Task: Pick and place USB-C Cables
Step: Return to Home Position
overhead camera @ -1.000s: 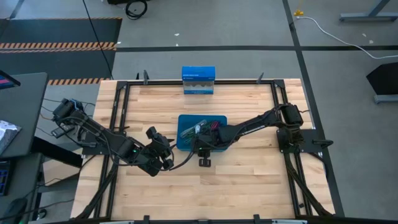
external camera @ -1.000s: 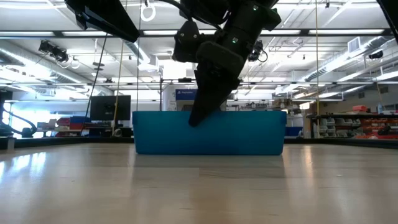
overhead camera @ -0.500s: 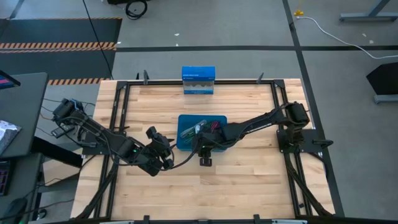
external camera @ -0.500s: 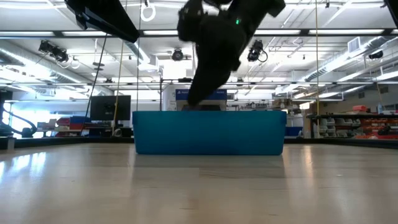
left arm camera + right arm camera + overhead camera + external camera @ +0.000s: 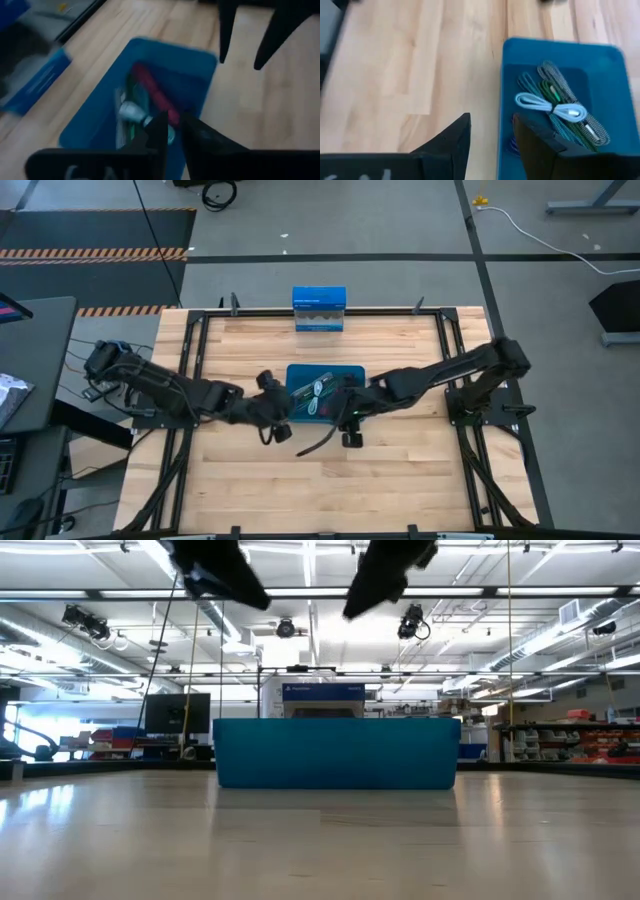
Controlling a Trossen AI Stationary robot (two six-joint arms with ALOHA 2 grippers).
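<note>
Empty jaws, left gripper [image 5: 172, 120] closed, right gripper [image 5: 491, 117] slightly apart

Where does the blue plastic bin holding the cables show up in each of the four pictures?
High view: blue plastic bin at the middle of the pale wooden tabletop.
Low view: centre, long wall facing the camera.
Left wrist view: mid-picture, bundled cables inside.
Right wrist view: close ahead, cables inside.
Shared landmark: the tabletop under it.

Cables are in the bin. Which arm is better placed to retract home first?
Left, probably: the left gripper hangs beside the blue bin, over bare table, while the right gripper overlaps the bin's edge. Both are raised.
</note>
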